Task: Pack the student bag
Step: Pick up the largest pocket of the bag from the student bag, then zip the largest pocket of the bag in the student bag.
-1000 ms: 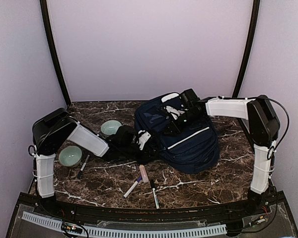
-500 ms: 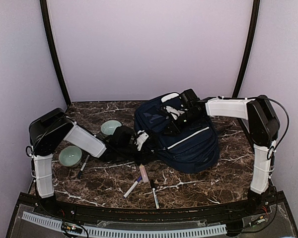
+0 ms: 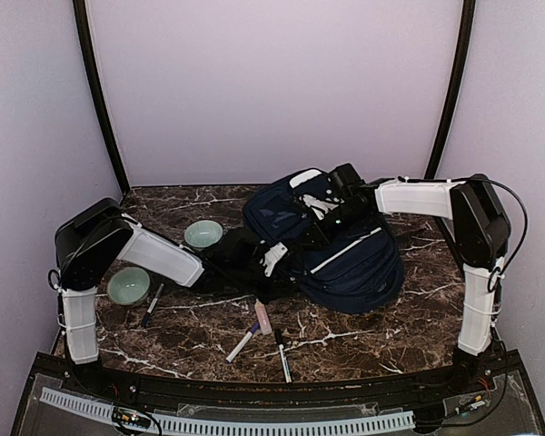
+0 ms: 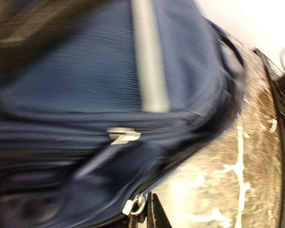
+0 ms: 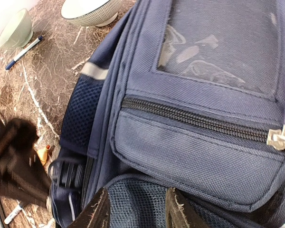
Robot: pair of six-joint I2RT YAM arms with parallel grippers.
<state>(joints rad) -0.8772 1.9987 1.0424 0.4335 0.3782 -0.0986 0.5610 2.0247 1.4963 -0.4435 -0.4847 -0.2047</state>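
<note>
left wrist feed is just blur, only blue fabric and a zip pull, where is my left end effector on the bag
Observer: Top view shows the left end effector at the near-left edge of the large navy-blue fabric backpack, low by the brown marble table.
Operator: and the right one
Observer: The right end effector is on the backpack's far upper part, fingers apart over a mesh panel.
Operator: anything loose nearby
Observer: A white marker pen and a thin black-and-white pen lie toward the arm bases.

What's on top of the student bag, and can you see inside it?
The right claw sits on the student bag's top, by a closed front zip. The inside is hidden: no opening shows.
</note>
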